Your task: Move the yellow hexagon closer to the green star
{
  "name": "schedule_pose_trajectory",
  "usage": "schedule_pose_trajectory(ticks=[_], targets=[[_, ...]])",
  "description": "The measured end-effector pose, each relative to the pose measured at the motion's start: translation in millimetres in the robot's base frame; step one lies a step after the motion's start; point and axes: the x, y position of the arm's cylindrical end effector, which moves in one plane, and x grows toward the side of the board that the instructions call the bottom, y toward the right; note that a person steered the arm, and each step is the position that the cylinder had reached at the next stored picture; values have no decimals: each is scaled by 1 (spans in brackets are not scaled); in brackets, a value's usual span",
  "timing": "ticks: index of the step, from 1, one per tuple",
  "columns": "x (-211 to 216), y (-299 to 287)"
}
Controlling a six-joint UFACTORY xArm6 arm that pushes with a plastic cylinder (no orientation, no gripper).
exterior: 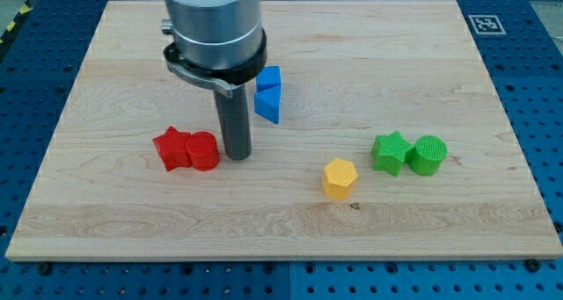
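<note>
My tip (236, 155) rests beside the red cylinder (202, 150), left of the yellow hexagon (339, 178), placed to push toward the green star (390, 152); my end effector is a dark rod.

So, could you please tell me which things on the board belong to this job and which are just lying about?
Job:
- yellow hexagon
- green star
- my tip, just right of the red cylinder

Lying about:
- red star
- red cylinder
- green cylinder
- two blue blocks

Wooden board (290, 221) bearing my tip (236, 156) just right of red cylinder (202, 151) and red star (173, 148); blue blocks (268, 93) behind; yellow hexagon (339, 178) near green star (390, 152), green cylinder (428, 155) alongside
</note>
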Motion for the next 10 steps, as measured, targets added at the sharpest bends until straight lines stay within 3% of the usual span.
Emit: schedule_pose_trajectory(ticks=[3, 6, 10], targets=[[66, 61], [72, 143], [72, 105]])
